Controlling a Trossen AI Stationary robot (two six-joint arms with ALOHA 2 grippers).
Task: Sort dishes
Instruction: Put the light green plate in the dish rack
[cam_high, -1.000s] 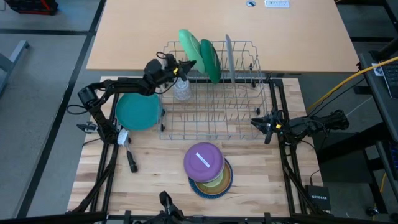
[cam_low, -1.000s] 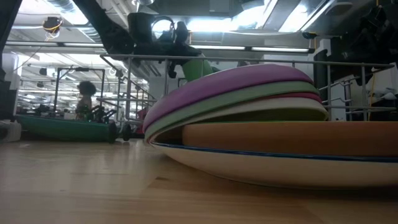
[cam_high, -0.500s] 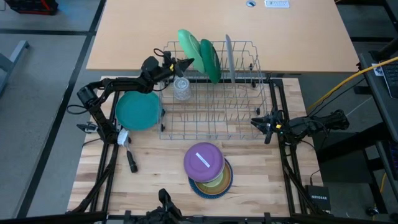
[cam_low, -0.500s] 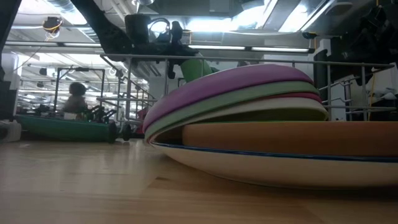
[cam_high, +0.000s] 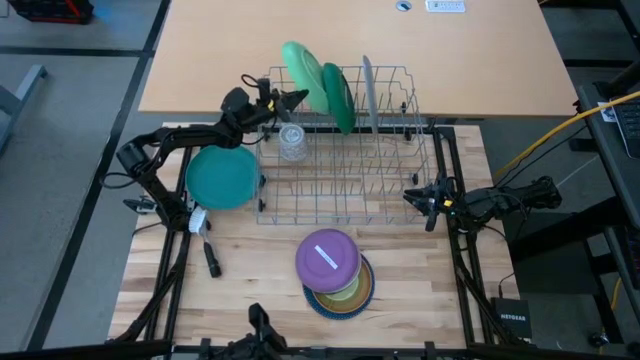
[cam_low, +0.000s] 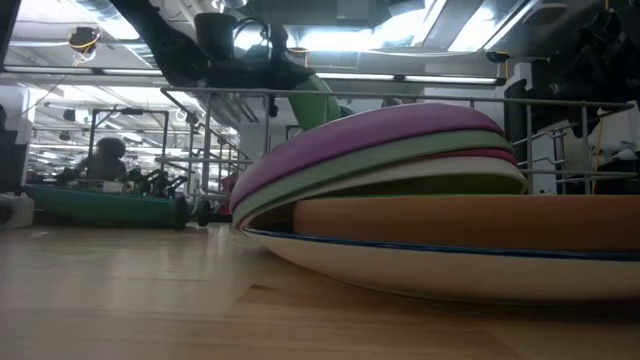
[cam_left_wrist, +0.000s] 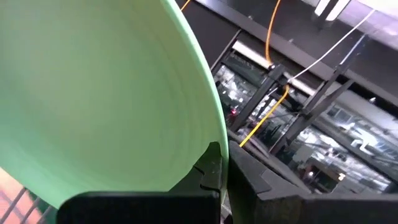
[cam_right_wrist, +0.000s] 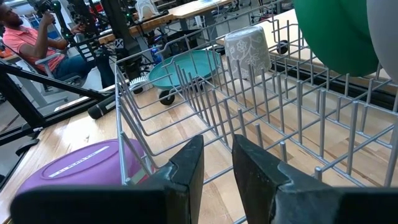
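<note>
Sorting approx a third done, judging by layout.

Far left on desk (cam_high: 250, 250): teal plate (cam_high: 221, 178) flat, just beside wire rack (cam_high: 340, 195), not yet racked. Above it, left tool (cam_high: 296, 97) clamped shut on rim of light green plate (cam_high: 303, 68), held on edge over rack's back-left corner; wrist view confirms fingers (cam_left_wrist: 211, 168) pinching plate edge. Looks mid-placement, plate not yet seated in a slot.

In rack, moving right: clear glass (cam_high: 292, 143) upside down near back-left, then darker green plate (cam_high: 338, 97) standing upright in back row, then grey plate (cam_high: 367, 92) standing edge-on beside it. So two racked, third in hand.

Front centre of desk: stack of smaller dishes (cam_high: 334, 272) w/ purple one (cam_high: 327, 256) on top, pale green, pink, white, tan, blue-rimmed beneath per low view. Whole stack untouched; bulk of work left here.

Far right: right tool (cam_high: 418, 196) waiting at rack's right edge, jaws narrowly apart, holding nothing.

Left to do: seat light green, rack teal, then stack.
</note>
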